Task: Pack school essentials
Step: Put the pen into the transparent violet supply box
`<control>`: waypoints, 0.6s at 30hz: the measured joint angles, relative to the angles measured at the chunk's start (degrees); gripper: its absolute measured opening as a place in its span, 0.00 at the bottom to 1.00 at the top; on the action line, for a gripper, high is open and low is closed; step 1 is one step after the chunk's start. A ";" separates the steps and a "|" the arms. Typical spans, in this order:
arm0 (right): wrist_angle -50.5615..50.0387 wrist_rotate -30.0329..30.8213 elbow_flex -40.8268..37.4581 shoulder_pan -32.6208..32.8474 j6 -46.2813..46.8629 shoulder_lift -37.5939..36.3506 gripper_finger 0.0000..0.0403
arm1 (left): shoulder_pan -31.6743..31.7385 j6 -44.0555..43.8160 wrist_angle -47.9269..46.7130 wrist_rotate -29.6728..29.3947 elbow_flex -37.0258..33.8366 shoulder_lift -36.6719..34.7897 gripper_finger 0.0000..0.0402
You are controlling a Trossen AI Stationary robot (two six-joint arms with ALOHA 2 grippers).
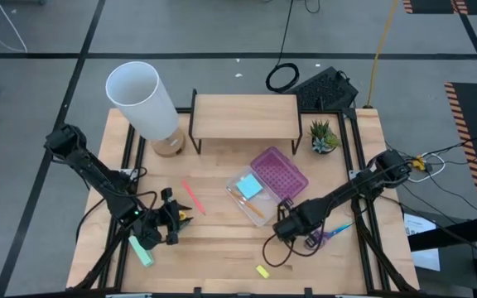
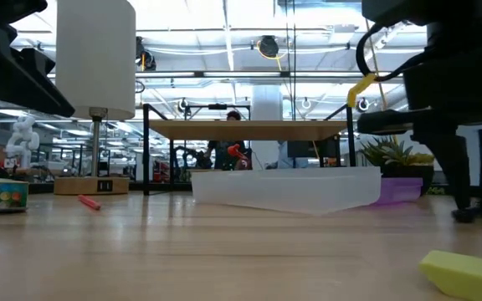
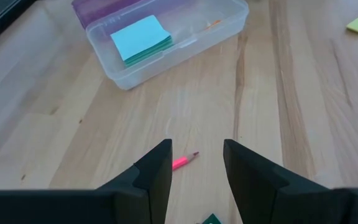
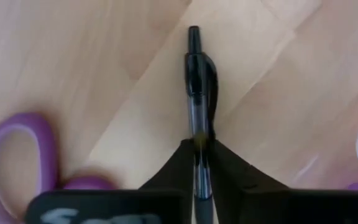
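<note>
Right gripper point(image 4: 199, 155): clamped on the black pen point(image 4: 197, 81), its long axis running straight ahead between the fingers.
Clear case point(image 1: 251, 199): just beyond, nearer this arm.
Left gripper point(image 3: 196, 163): parted, empty.

The left arm comes in from the left edge of the overhead picture and slants down toward the lower left of the table. Its wrist is bent so the left gripper point(image 1: 172, 222) sits well above the wood, fingers point(image 3: 157, 171) spread apart with bare tabletop showing between them.

The right arm enters from the right edge and stretches leftward across the lower middle of the frame. The right gripper point(image 1: 281, 228) is down near the tabletop, its fingers point(image 4: 182, 165) pinched together on a black pen point(image 4: 197, 81). How close its tips are to the wood is hard to judge.
</note>
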 joint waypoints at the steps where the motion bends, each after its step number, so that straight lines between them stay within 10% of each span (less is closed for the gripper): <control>1: 0.37 -0.43 -0.06 -0.09 1.27 -0.15 0.04 | 0.00 -0.01 0.00 0.01 0.00 0.00 0.37; 18: 29.94 -2.88 -0.15 -2.77 32.44 -7.28 0.05 | 0.02 -2.76 -0.02 0.13 0.00 0.00 0.37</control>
